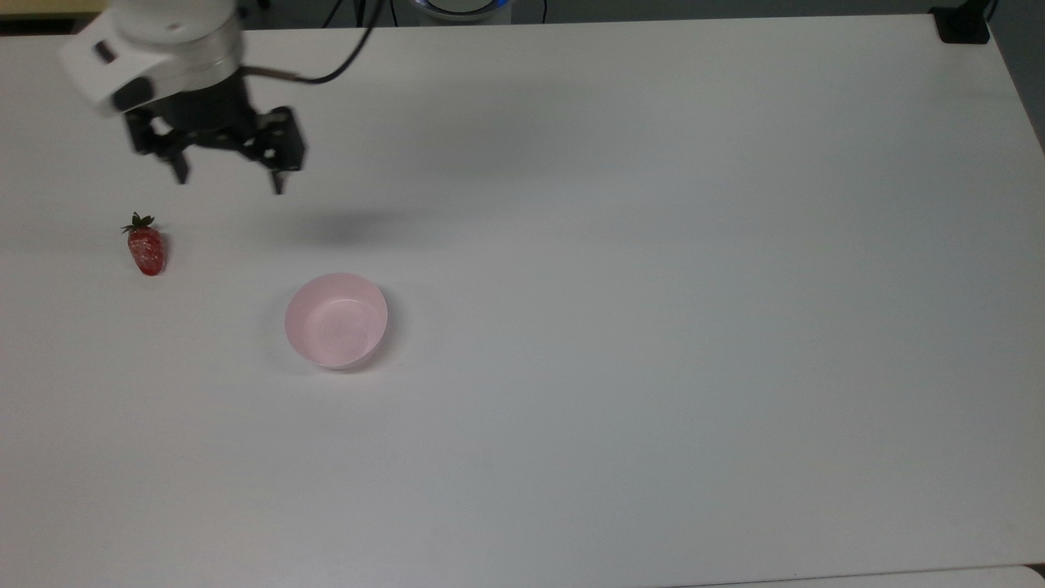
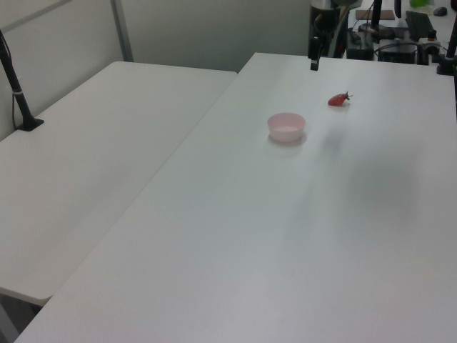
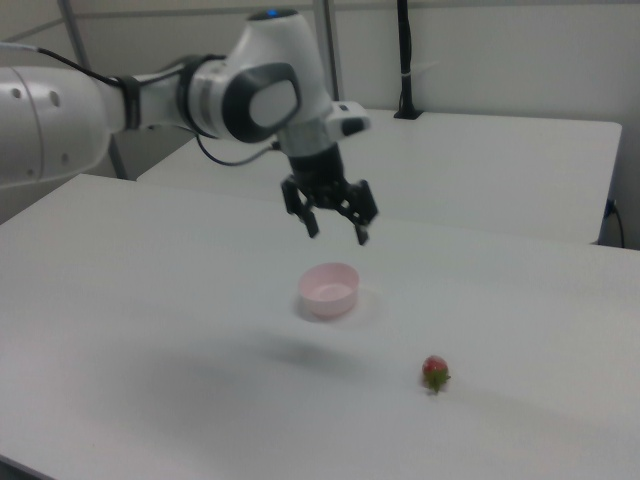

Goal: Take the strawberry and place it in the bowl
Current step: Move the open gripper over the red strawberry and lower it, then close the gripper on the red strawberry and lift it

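In the top view, the strawberry (image 1: 146,246) lies on the white table (image 1: 653,327) near the top view's left edge, below and just left of the gripper (image 1: 229,184), cap pointing up-frame. The gripper hangs above the table with fingers spread wide, holding nothing. Lower right of it sits the pink bowl (image 1: 335,320), apart from the strawberry. Bare tabletop stretches far to the right.

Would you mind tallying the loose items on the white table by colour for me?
Red: 1, the strawberry
Pale pink: 1, the bowl
Total: 2
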Action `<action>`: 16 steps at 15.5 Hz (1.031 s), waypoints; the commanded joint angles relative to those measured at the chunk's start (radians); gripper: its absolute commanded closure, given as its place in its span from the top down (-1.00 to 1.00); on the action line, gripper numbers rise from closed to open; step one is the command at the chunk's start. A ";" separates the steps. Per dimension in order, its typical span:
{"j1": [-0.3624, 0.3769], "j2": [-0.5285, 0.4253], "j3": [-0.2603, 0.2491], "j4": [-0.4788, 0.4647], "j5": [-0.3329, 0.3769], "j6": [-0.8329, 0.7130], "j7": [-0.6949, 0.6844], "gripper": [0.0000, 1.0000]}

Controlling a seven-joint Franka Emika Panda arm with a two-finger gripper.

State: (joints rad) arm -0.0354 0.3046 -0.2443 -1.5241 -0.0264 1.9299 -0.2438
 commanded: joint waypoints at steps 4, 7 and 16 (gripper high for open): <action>-0.017 0.138 -0.127 -0.031 0.003 0.098 -0.288 1.00; -0.073 0.189 -0.127 -0.030 0.034 0.175 -0.331 1.00; -0.106 0.297 -0.128 -0.031 0.031 0.259 -0.532 0.51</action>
State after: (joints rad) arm -0.1517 0.5869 -0.3642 -1.5413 -0.0113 2.1536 -0.7410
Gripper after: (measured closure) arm 0.176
